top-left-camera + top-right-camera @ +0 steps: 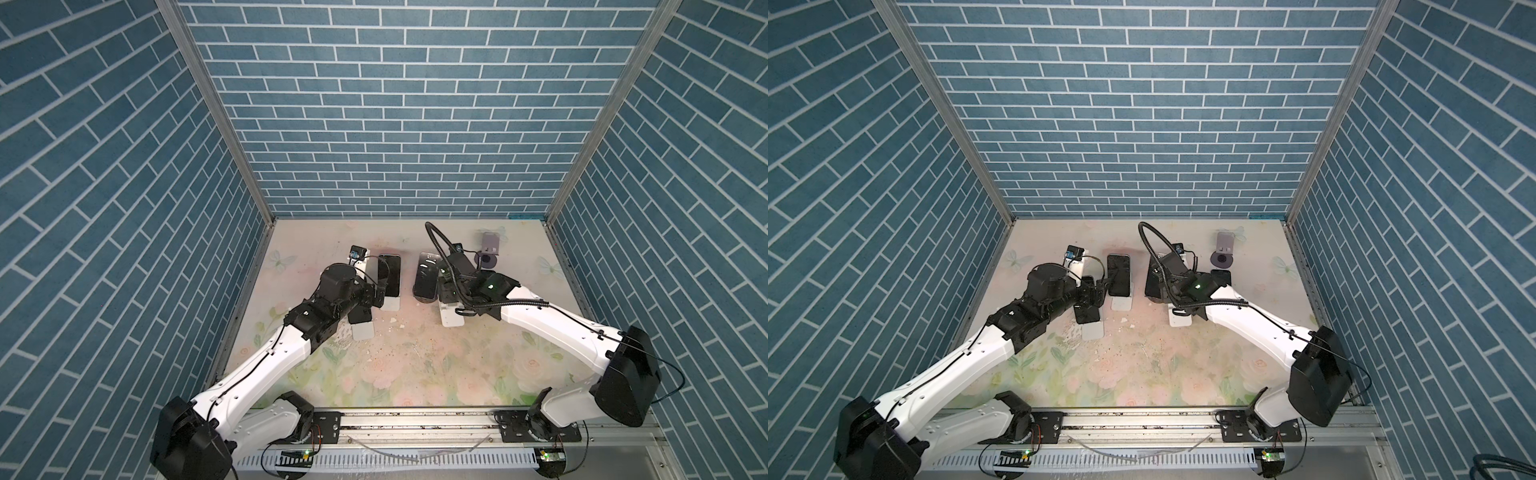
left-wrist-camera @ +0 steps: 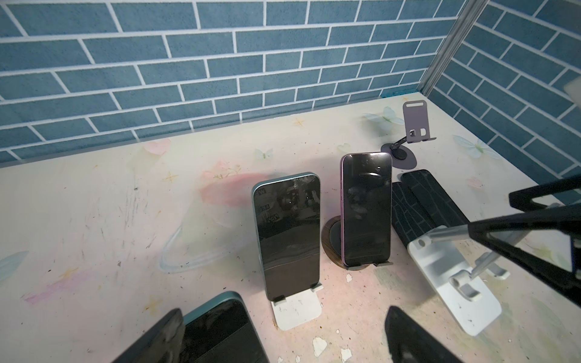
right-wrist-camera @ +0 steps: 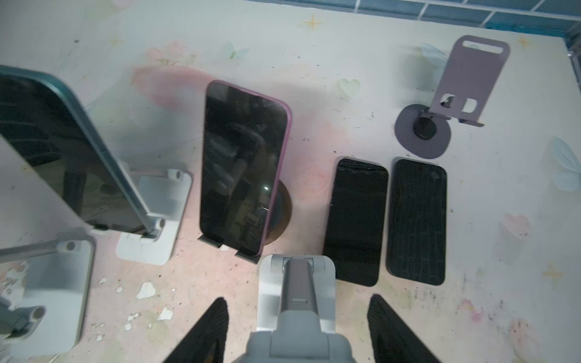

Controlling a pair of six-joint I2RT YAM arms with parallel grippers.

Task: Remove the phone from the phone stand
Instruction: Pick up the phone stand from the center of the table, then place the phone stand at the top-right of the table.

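Metal rail (image 1: pixel 415 424), floral tabletop (image 1: pixel 415 374), propped phone (image 1: pixel 388 274), blue brick walls (image 1: pixel 395 104)

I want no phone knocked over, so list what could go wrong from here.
The left gripper is open, with the nearest teal phone off-centre beside one finger; closing could shove it sideways off its stand. The second teal phone and the purple phone stand close by, so a wide lift might tip them. The right gripper straddles an empty white stand; pulling away could drag it into the flat black phone beside it.
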